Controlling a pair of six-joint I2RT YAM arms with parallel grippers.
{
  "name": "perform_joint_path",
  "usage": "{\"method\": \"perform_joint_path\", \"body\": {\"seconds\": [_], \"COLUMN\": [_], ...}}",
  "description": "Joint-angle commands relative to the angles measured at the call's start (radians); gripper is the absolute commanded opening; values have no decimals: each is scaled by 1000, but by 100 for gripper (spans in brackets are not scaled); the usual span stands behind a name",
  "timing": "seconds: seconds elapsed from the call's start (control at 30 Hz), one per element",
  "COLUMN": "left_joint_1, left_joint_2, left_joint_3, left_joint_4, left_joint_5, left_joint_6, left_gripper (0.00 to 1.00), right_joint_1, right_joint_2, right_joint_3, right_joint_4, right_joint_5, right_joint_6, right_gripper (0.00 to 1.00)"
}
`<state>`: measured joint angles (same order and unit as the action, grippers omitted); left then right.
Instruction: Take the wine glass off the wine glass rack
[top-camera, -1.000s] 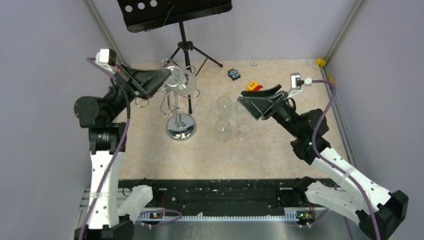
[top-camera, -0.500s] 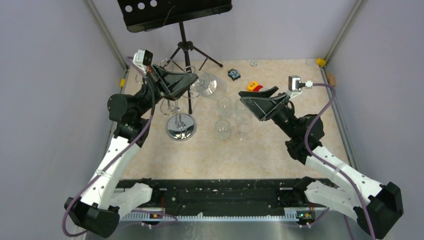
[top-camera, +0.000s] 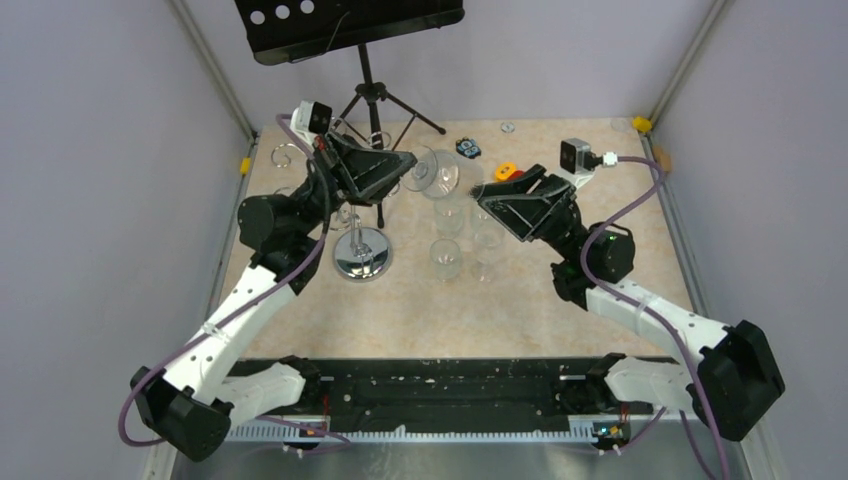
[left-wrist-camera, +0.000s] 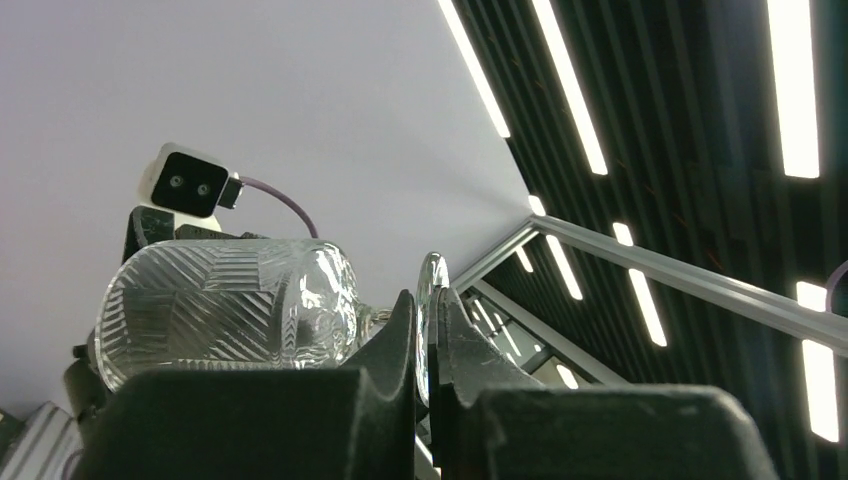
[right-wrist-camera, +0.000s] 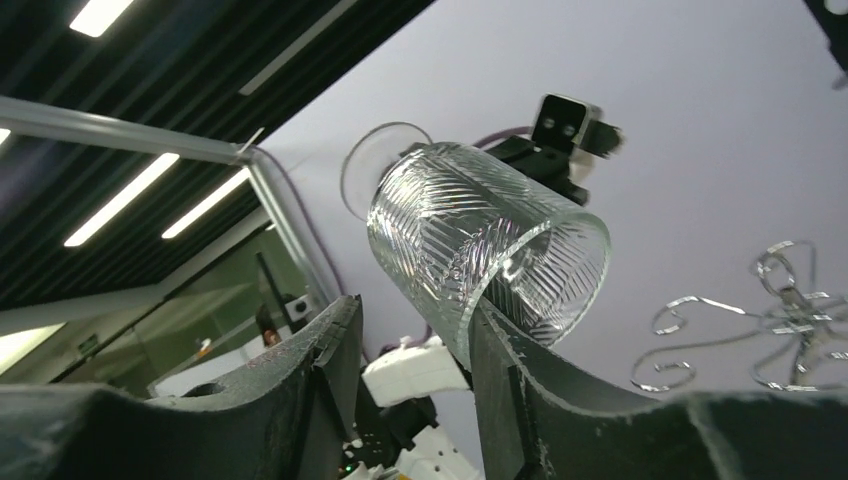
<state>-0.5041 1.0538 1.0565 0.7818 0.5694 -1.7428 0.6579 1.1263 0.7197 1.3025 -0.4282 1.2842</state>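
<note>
No lettering to call here: not a word, number or logo can be read in any view. The wine glass (right-wrist-camera: 470, 240), centre of the right wrist view, shows only cut grooves and no mark. The small black-and-blue item (top-camera: 467, 148), upper middle of the top view, is too small for any print to be made out.

Both arms reach inward, the left gripper (top-camera: 408, 163) with jaws pinched together, the right gripper (top-camera: 487, 192) with jaws spread.
</note>
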Motion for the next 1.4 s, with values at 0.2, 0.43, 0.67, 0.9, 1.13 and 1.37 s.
{"method": "perform_joint_path", "body": {"seconds": [0.2,0.43,0.67,0.9,1.13,1.37], "left_joint_1": [-77,-96,-97,-96,-95,-95], "left_joint_2": [10,19,-35,-179,-207,-130], "left_joint_3": [1,-11,-14,71,148,287], "left_joint_4": [158,151,-14,-575,-873,-1040], "left_joint_5": [-82,-93,-143,-363,-525,-500], "left_joint_6": [-8,-5,144,452,704,929], "left_gripper": [0,0,48,77,85,85], "right_joint_1": [0,0,0,0,0,0], "right_joint_2": [73,81,44,-129,-297,-331], "right_joint_3": [88,132,128,138,240,459], "right_joint_4": [417,417,353,-196,-946,-1625], "right_joint_5": [-49,-76,-87,-5,272,574], "right_joint_6": [108,86,20,-277,-681,-969], "right_gripper": [32,2,0,0,0,0]}}
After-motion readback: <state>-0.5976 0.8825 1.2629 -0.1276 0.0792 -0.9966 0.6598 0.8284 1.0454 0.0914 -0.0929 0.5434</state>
